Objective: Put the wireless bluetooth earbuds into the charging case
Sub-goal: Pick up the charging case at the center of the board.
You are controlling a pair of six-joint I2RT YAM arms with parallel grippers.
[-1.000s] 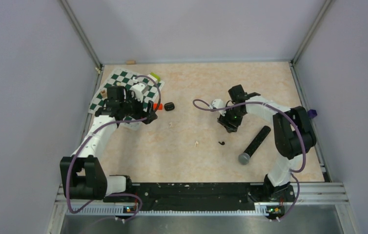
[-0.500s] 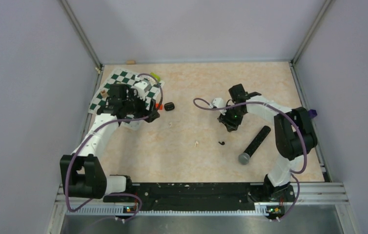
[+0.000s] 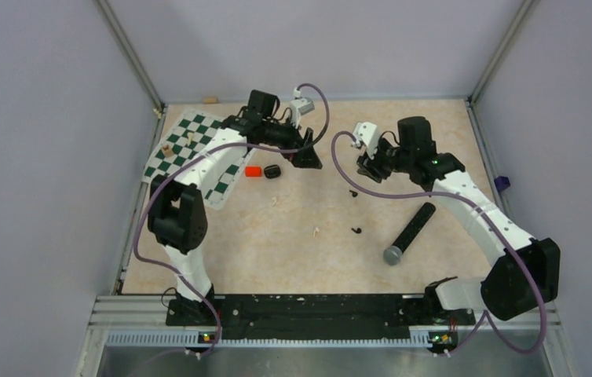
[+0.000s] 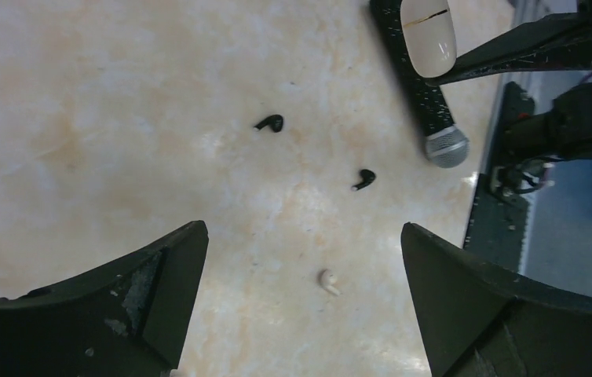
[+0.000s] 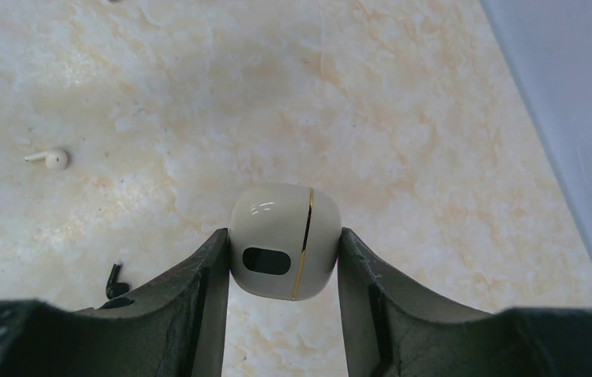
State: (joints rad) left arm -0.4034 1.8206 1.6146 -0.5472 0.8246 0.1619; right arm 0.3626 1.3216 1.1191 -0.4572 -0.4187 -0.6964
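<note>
The black charging case (image 3: 272, 171) lies on the table beside a small orange-red block (image 3: 253, 171). Two black earbuds lie loose on the table, one (image 3: 353, 192) (image 4: 270, 122) just below my right gripper and one (image 3: 357, 230) (image 4: 364, 179) nearer the front. My left gripper (image 3: 308, 159) (image 4: 302, 259) hangs open over bare table, right of the case, with nothing in it. My right gripper (image 3: 369, 166) (image 5: 283, 236) is shut on a cream-white round case (image 5: 285, 241) (image 4: 428, 35) with a gold seam, held off the table.
A long black microphone (image 3: 408, 233) (image 4: 434, 118) lies right of the front earbud. Two white earbuds (image 3: 275, 200) (image 3: 316, 232) lie mid-table. A green-and-white checkered mat (image 3: 191, 145) covers the back left corner. Walls close in the left, right and back sides.
The left arm has swung from the checkered mat to the table's back centre. The right arm has changed its pose and now holds the cream-white case lifted; a black earbud shows beneath it.
</note>
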